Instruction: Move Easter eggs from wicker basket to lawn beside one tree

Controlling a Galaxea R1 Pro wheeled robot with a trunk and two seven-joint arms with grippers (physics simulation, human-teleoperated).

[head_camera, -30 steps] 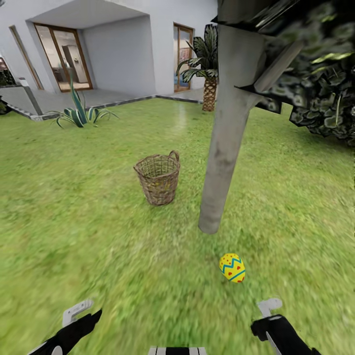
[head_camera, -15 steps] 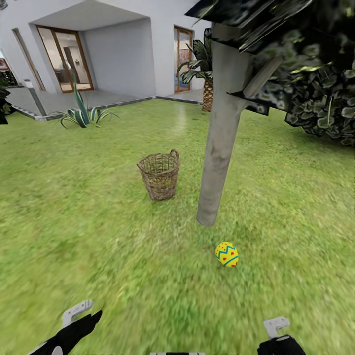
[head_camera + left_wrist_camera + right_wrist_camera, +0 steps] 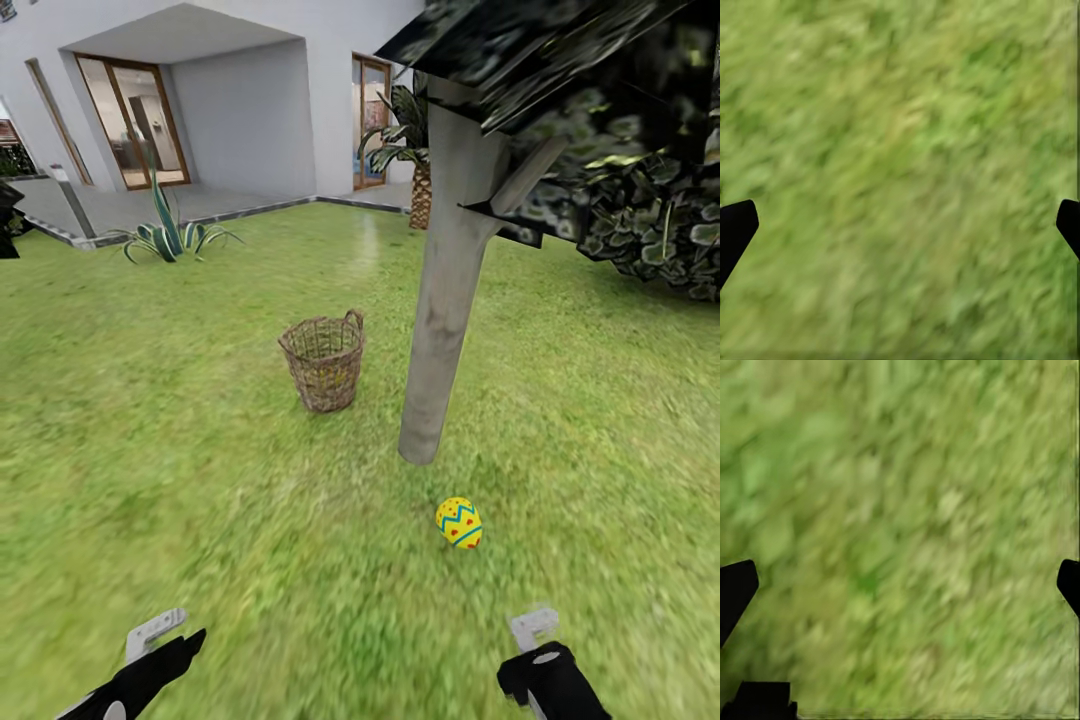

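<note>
egg (image 3: 459, 522) on lawn (image 3: 200, 480) by tree (image 3: 440, 330) | wicker basket (image 3: 323, 362) ahead, left of trunk, nearer left gripper (image 3: 900, 225) | both grippers spread, empty; right gripper (image 3: 900, 585)

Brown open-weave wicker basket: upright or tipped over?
Upright: the brown wicker basket stands on the green lawn, open rim facing up.

Yellow patterned egg (image 3: 459, 522) on lawn (image 3: 200, 480) near tree (image 3: 440, 330), wicker basket (image 3: 323, 363) upright

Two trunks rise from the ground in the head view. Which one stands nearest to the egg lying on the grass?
The smooth pale grey trunk, just behind the egg. The scaly brown palm trunk stands far back by the house.
</note>
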